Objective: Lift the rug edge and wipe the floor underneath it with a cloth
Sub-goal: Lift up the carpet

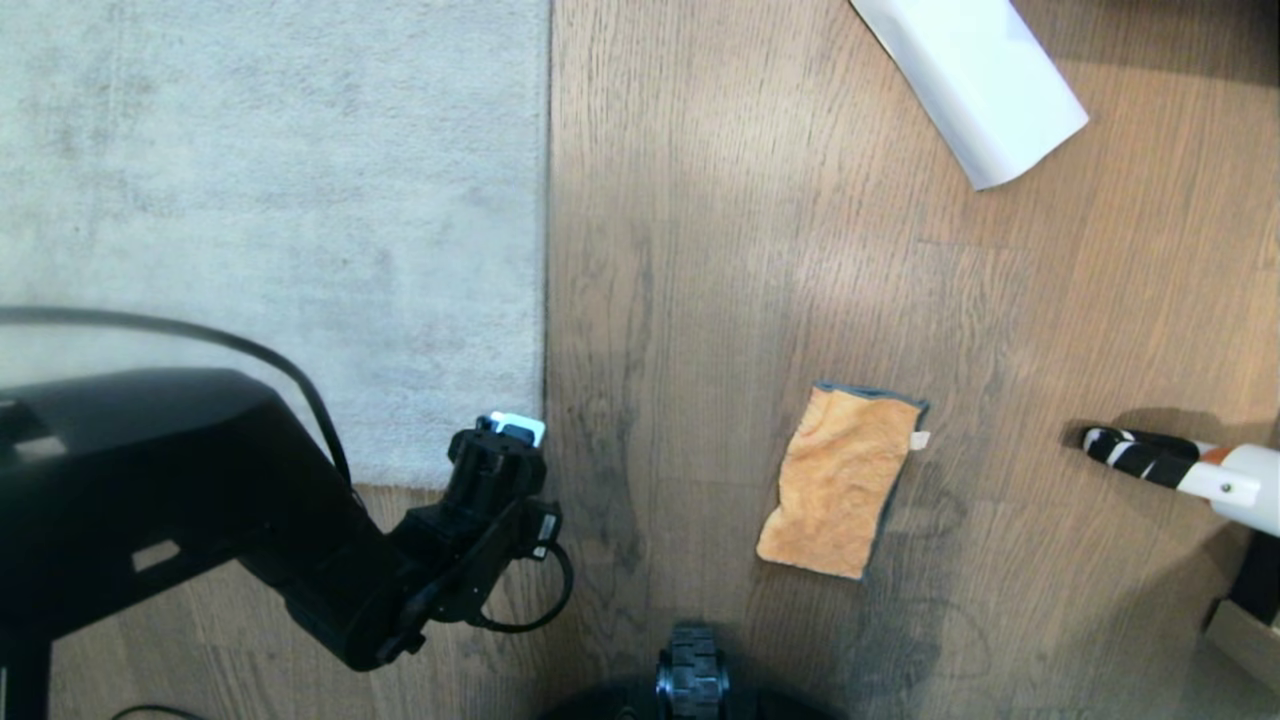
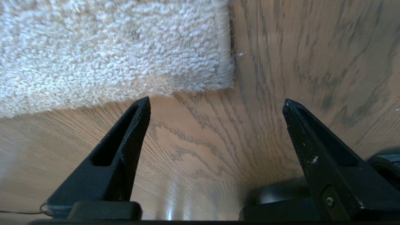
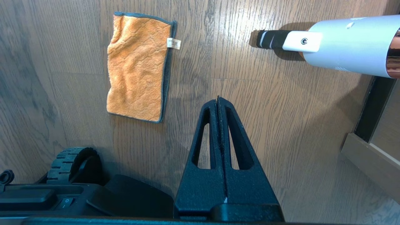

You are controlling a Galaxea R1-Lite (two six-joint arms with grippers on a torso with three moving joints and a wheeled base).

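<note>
Nearest the head camera, at the near edge of the scene, sits a black ribbed wheel (image 1: 692,672) of the robot's base, and just left of it the left gripper (image 1: 516,428) hangs low over the near right corner of the large light grey short-pile rug (image 1: 270,220). Its two black fingers (image 2: 125,147) stand wide apart with nothing between them, aimed at bare brown wood-grain plank floor (image 1: 700,250) right beside that corner. The rug lies flat on the left half of the scene, its long right edge running straight away from the robot. It looks soft and floppy rather than stiff, and broad enough to be heavy as a whole, so only a corner is likely to peel up easily; the corner in front of the open fingers seems the best place to pinch, one finger sliding under the pile edge. The small orange-tan fluffy microfibre cloth (image 1: 842,480) with dark grey-blue edging and a white tag lies flat on the floor to the right of the rug, well apart from it. It should be light, limp and easy to bunch, best taken by a raised fold or an edge. The right gripper (image 3: 218,99) is closed and empty, held high above the floor. A white rolled sheet (image 1: 975,85) lies far right.
</note>
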